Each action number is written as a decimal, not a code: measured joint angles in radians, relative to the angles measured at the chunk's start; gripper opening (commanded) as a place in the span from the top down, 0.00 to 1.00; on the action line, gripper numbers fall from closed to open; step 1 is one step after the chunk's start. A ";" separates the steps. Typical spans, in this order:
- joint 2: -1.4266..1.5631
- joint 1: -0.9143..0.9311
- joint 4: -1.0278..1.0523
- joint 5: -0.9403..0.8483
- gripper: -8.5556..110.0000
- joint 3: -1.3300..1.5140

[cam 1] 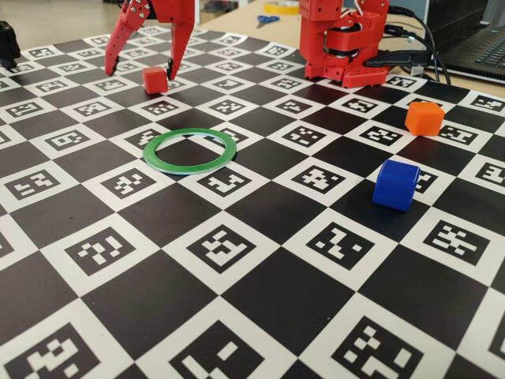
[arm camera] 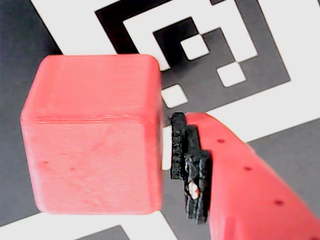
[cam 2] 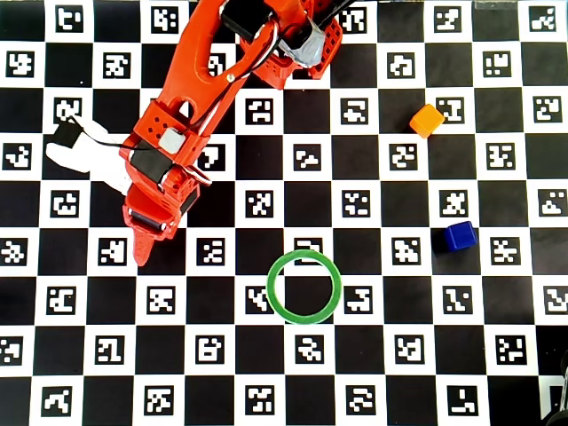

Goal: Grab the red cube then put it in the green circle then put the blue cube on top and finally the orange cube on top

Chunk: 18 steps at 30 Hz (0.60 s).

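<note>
The red cube point(cam 1: 155, 79) rests on the marker mat at the back left, and it fills the left of the wrist view point(arm camera: 92, 135). My gripper point(cam 1: 142, 73) is open and lowered astride it. The black pad of one finger point(arm camera: 192, 170) stands just right of the cube with a thin gap between them; the other finger is out of the wrist view. From overhead my arm point(cam 2: 177, 133) hides the cube. The green circle point(cam 1: 190, 150) point(cam 2: 304, 287) lies flat and holds nothing. The blue cube point(cam 1: 396, 184) point(cam 2: 460, 236) and the orange cube point(cam 1: 424, 118) point(cam 2: 427, 120) sit apart at the right.
The arm's red base point(cam 1: 343, 43) stands at the back of the mat. Cables and a dark laptop point(cam 1: 473, 39) lie at the back right, with scissors point(cam 1: 267, 20) beyond the mat. A white piece on a black wire point(cam 2: 84, 155) lies left of the arm.
</note>
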 measured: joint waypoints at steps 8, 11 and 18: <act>-0.008 0.000 -0.005 0.002 0.54 0.000; -0.008 0.000 -0.005 0.002 0.58 0.000; -0.008 0.000 -0.005 0.002 0.70 0.000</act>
